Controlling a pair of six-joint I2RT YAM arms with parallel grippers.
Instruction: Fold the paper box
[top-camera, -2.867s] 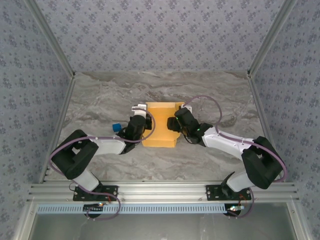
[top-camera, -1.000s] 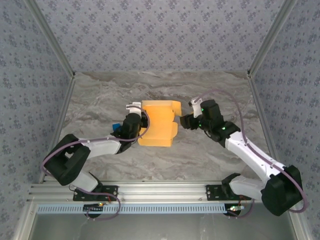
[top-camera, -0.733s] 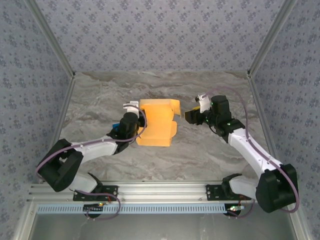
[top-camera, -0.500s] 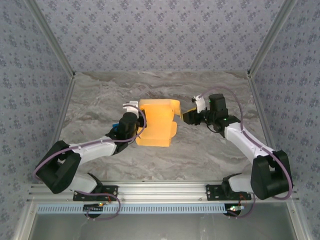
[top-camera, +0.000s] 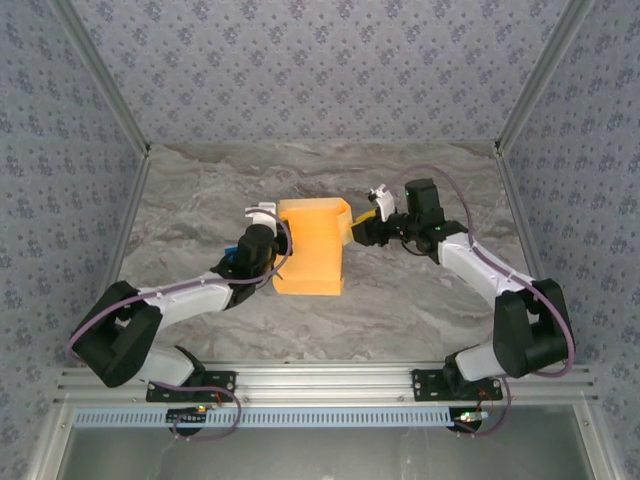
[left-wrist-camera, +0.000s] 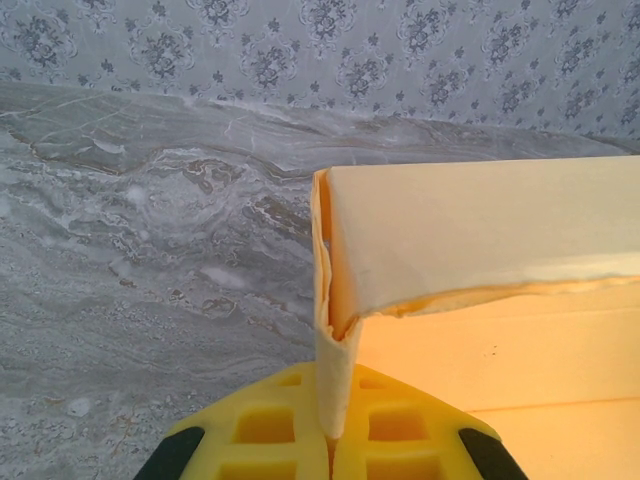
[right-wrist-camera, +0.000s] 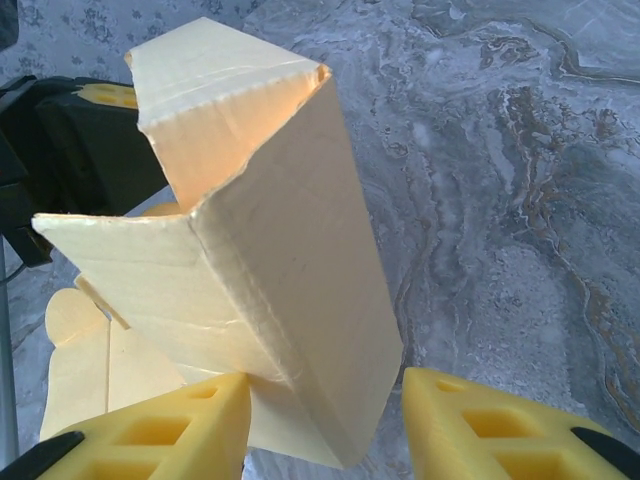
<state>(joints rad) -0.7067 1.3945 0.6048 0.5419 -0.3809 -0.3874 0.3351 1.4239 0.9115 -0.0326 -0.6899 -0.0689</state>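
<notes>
The table is grey marble, walled on three sides. The left arm lies low along it toward the middle. The right arm reaches in from the right end of the near edge.

The box, orange-yellow card, sits about midway between the left and right edges, a little nearer the far edge than the near one. It is partly folded, with its left wall and one right panel standing up.

The left gripper is clamped on the box's left wall, the thin card pinched between its yellow fingers. The right gripper is at the box's right side, jaws apart, straddling the raised panel's lower corner; a gap shows between the card and its right finger.

A blue cube lies just left of the left gripper.
</notes>
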